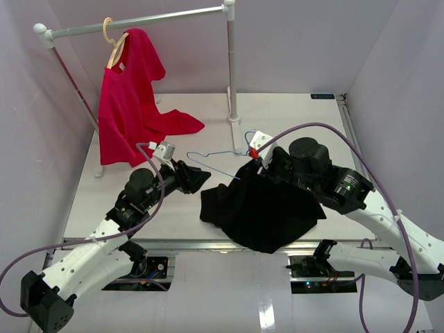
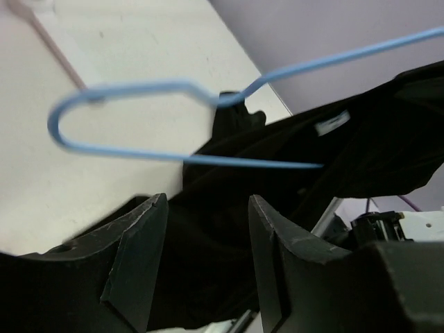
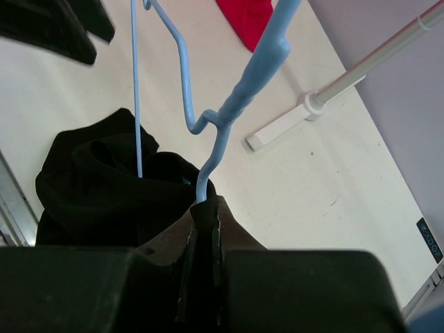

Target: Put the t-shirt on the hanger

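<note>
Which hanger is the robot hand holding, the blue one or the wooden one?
The thin blue wire hanger, pinched in the right hand. The wooden hanger hangs on the rail, carrying the red shirt, with no hand near it.

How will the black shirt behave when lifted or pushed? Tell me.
The shirt is probably floppy: it sags in folds from the hanger down to the table. It is likely light, since that thin wire carries part of it. Pushed, it would probably bunch up rather than slide whole.
</note>
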Controlling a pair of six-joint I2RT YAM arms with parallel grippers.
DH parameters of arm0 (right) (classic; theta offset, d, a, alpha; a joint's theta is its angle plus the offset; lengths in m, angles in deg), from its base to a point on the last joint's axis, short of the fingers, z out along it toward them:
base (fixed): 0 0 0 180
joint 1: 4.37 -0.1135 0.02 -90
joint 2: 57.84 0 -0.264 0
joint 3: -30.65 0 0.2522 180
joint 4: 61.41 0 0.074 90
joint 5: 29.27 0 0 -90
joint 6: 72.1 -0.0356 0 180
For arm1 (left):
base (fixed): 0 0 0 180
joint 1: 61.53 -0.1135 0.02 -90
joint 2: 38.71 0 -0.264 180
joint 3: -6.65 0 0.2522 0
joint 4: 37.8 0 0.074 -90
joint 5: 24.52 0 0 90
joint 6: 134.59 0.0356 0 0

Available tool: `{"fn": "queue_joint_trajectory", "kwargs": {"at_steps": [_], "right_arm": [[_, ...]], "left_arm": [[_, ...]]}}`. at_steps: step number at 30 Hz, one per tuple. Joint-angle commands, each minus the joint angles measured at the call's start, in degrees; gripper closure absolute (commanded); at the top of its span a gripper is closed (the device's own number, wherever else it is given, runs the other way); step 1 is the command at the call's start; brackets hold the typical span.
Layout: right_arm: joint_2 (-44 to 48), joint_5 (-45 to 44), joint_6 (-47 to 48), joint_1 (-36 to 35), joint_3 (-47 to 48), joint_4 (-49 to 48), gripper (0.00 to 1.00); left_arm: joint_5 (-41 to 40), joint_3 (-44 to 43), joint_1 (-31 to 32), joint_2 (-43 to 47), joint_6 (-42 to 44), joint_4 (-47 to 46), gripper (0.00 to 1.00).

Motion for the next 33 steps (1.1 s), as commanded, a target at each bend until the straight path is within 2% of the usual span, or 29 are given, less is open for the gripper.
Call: {"fn": "queue_joint_trajectory", "kwargs": {"at_steps": [1, 6, 11, 17, 27, 33], "right_arm": [[0.9, -1.7, -0.3, -0.8, -0.7, -7.6, 0.92], [1.3, -1.6, -0.2, -1.3, -1.3, -8.6, 0.92], [1.0, -1.8, -0.2, -2.0, -1.5, -8.5, 0.92], [1.3, -1.3, 0.0, -2.4, -2.0, -9.6, 0.92], [0.7, -1.8, 0.4, -2.8, -2.3, -10.4, 0.92], [0.4, -3.8, 0.8, -2.9, -2.9, -11.2, 0.92]], "left_arm": [[2.6, 3.2, 0.2, -2.2, -10.9, -6.6, 0.39], [5.9, 4.5, 0.2, -6.5, -17.3, -13.3, 0.39], [5.5, 3.8, 0.2, -9.5, -18.9, -16.2, 0.37], [9.6, 5.2, 0.2, -14.2, -22.0, -21.6, 0.36], [15.2, 9.7, 1.3, -20.8, -28.5, -36.8, 0.39], [16.0, 10.6, 1.7, -21.1, -29.3, -38.3, 0.4]]}}
